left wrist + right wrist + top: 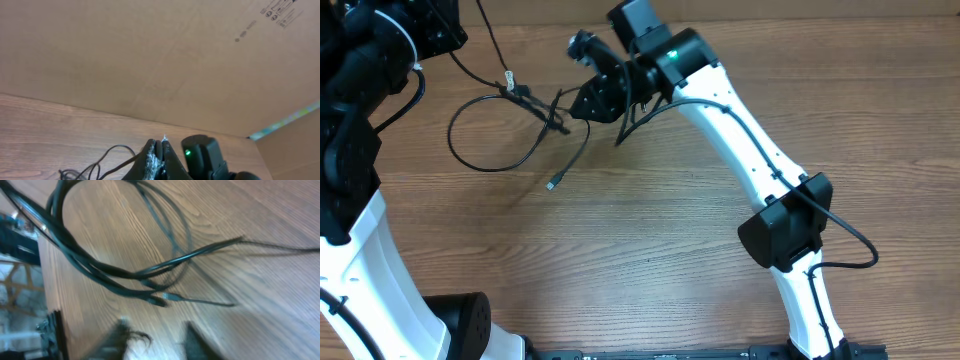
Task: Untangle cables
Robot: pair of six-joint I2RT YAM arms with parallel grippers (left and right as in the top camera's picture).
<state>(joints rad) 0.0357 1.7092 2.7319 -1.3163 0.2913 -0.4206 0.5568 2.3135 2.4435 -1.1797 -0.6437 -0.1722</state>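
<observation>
Cables (95, 269), judged light and limp, are best pinched beside the knot (555, 122); right tool (155, 330) spread, left tool (159, 147) clenched.

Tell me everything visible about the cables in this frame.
The cables are thin, glossy black cords hanging above the wooden table: one wide loop joined to a tangled crossing, with a small plug end dangling free below it. One strand rises taut to the left gripper, whose fingers are shut on it. The right gripper hovers at the tangle, fingers apart.
</observation>
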